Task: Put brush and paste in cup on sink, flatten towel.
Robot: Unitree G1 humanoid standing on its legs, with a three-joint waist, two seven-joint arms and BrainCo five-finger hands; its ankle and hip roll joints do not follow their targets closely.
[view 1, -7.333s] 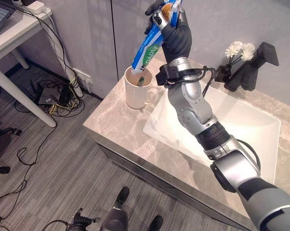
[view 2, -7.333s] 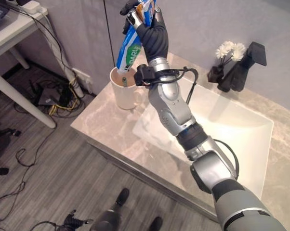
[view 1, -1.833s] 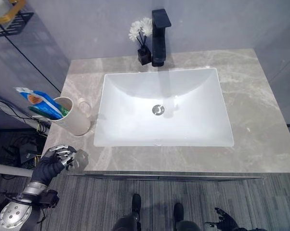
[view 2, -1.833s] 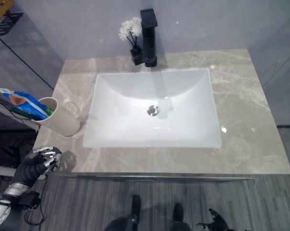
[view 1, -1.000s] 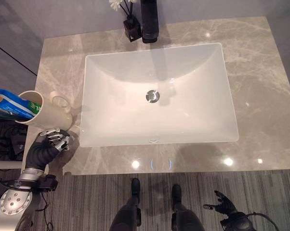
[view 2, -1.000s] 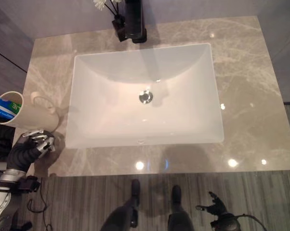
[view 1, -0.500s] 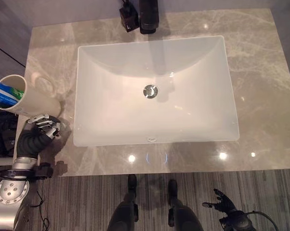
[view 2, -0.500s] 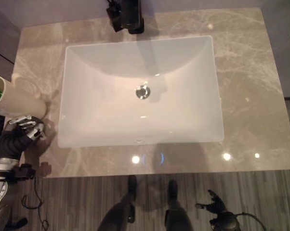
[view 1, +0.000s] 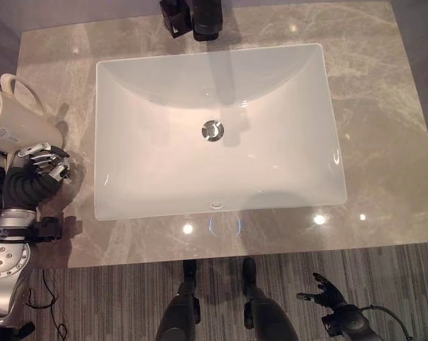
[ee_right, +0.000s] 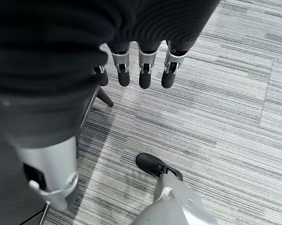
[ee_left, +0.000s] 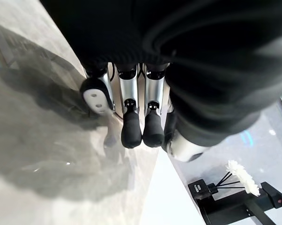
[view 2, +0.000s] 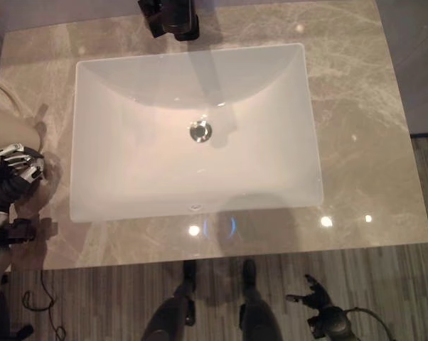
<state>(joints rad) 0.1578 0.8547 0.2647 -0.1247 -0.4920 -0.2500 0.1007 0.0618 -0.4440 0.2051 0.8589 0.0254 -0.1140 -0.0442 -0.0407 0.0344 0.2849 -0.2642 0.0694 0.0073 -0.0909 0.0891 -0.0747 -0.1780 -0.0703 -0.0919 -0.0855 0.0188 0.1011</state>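
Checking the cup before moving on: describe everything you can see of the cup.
The cup is a cream mug that looks ceramic, with a loop handle on its far side. It stands on the marble counter at its left edge, left of the white basin, and is partly cut off by the picture's border. A bit of blue and green shows at its mouth. The left hand, fingers curled and holding nothing, sits just in front of it; whether they touch is unclear.

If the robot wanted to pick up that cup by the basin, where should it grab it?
Probably round the body of the cup, coming from the near side where the left hand hovers. The handle loops off the far side, and the body is wide and plain.
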